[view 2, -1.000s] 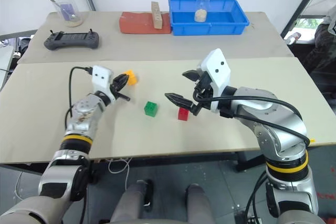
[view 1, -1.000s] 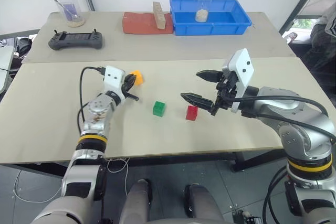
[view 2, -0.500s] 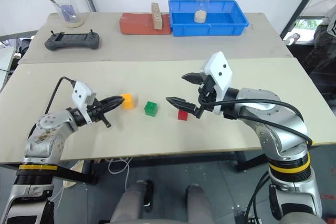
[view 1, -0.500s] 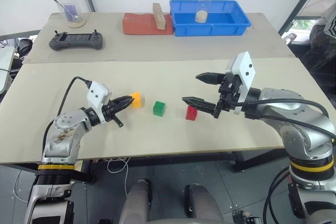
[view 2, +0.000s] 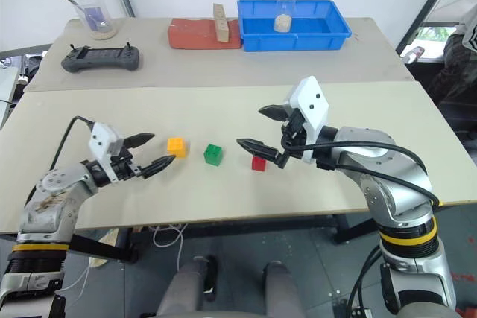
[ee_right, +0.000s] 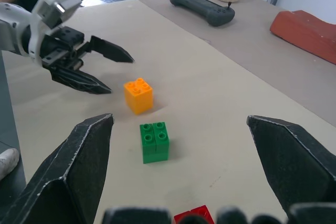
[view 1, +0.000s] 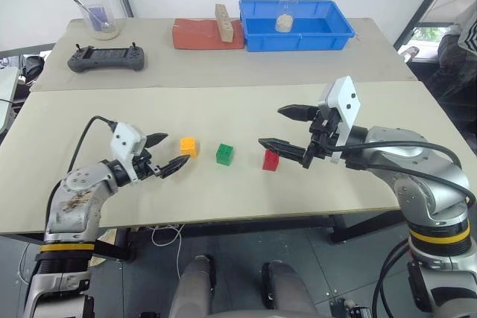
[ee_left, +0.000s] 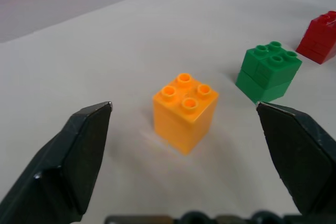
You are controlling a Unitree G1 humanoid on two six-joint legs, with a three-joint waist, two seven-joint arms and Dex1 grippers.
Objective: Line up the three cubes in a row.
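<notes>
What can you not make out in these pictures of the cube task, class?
- Red cube: in the right wrist view, cut off by the frame edge and the gripper base.
- Red cube's right side: in the head views, hidden behind the right gripper's lower finger.
- Glass beaker's contents: too small.

Orange cube (view 1: 188,146), green cube (view 1: 225,154), red cube (view 1: 272,159) sitting in row mid-frame. Left gripper (view 1: 168,153) gaping beside orange cube, not touching. Right gripper (view 1: 282,126) gaping above red cube.
</notes>
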